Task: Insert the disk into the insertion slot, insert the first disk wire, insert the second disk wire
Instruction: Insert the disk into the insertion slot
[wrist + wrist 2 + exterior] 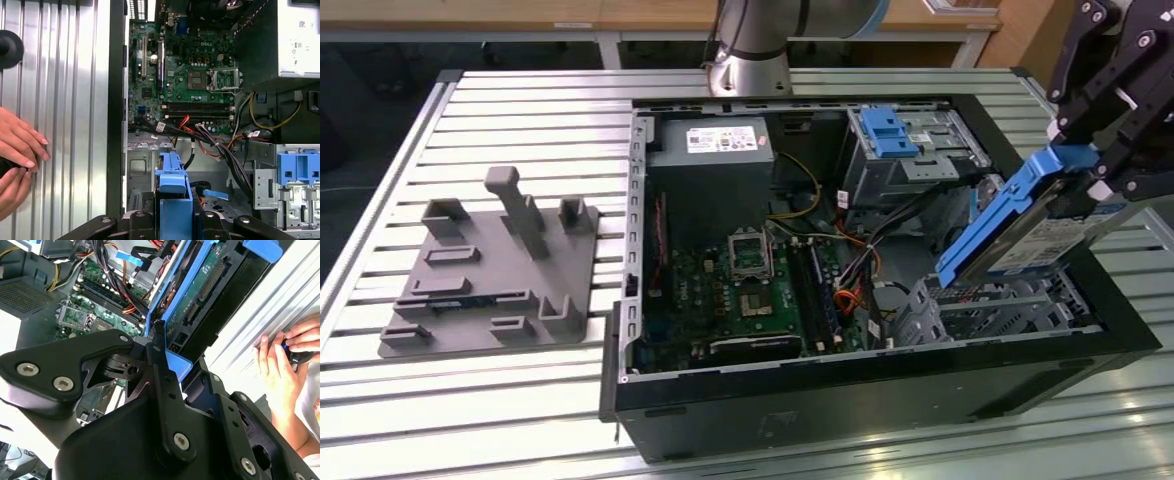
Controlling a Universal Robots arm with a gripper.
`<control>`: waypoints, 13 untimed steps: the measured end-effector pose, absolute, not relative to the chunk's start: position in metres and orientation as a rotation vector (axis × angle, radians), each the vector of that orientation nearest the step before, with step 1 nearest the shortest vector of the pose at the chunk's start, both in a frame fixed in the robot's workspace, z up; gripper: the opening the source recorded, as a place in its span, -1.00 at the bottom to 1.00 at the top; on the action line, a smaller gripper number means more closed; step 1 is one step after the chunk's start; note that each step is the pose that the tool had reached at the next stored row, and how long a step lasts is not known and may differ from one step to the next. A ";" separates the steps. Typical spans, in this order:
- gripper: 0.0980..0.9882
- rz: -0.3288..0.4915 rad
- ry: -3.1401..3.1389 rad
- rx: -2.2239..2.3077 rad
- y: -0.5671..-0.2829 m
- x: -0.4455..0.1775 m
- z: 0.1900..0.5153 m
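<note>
I have the hand (1083,160) clamped on the top end of the disk (1027,238), on the right side of the exterior view. The disk hangs in the air over the open computer case (854,400).

It is not in the insertion slot (994,310) yet. The slot is the grey metal box with little holes, just below the disk, at the lower right of the case. So I think the first step is only partly done: the disk is up in the hand and close to the slot, but not pushed in.

The wires (854,278) lie loose in the middle of the case. I judge that none is plugged into the disk.

The disk is tilted steeply. Its long side runs from upper right down to lower left in the exterior view. Its low end points at the top of the slot. I cannot tell if it touches the slot.
</note>
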State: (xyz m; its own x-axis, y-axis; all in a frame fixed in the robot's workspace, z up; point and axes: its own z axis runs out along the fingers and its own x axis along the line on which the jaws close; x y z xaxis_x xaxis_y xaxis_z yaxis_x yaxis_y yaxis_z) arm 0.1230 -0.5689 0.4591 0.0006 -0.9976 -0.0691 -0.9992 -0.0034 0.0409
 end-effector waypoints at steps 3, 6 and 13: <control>-0.40 0.122 2.204 -2.208 -0.569 0.123 0.457; -0.40 0.122 2.204 -2.208 -0.569 0.123 0.455; -0.40 0.122 2.205 -2.209 -0.569 0.123 0.450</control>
State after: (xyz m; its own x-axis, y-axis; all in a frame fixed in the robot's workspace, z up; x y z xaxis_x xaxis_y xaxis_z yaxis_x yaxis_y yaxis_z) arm 0.1230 -0.5693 0.4502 0.0004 -0.9977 -0.0680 -0.9991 -0.0033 0.0424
